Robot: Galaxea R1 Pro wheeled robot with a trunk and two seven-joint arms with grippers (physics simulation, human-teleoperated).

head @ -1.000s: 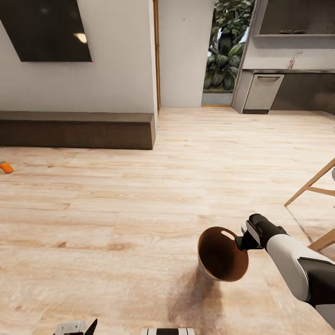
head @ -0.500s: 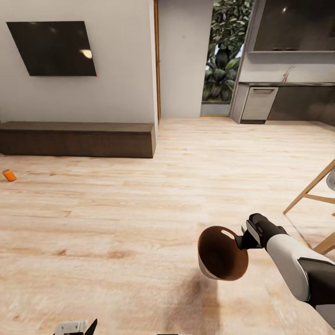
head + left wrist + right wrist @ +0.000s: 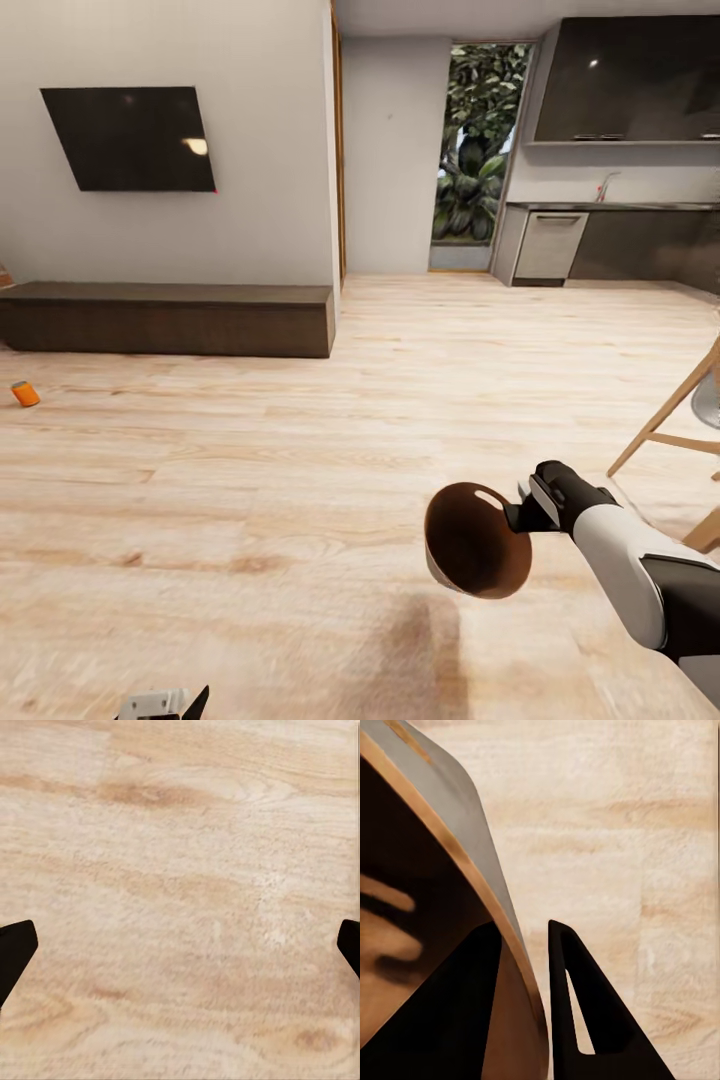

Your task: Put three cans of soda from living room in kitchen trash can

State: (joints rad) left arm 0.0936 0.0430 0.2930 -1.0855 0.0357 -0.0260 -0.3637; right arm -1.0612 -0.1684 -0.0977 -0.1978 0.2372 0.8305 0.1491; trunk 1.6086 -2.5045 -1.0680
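Observation:
The tash can, grey outside and brown inside, hangs tilted above the plank floor with its mouth towards me. My right gripper is shut on its rim. In the right wrist view the rim runs between the two dark fingers, one inside and one outside. One orange can of soda lies on the floor far to the left, near the low bench. My left gripper sits at the lower edge, open over bare floor, holding nothing. The other two cans are out of view.
A long dark low bench lines the left wall under a black screen. The kitchen with grey cabinet fronts and a tap lies far right, beside a glass door. Wooden chair legs stand at the right.
The whole head view has shifted: the camera has risen or tilted up, showing more of the wall and kitchen. The bin stays in my right gripper, its shadow now farther below it.

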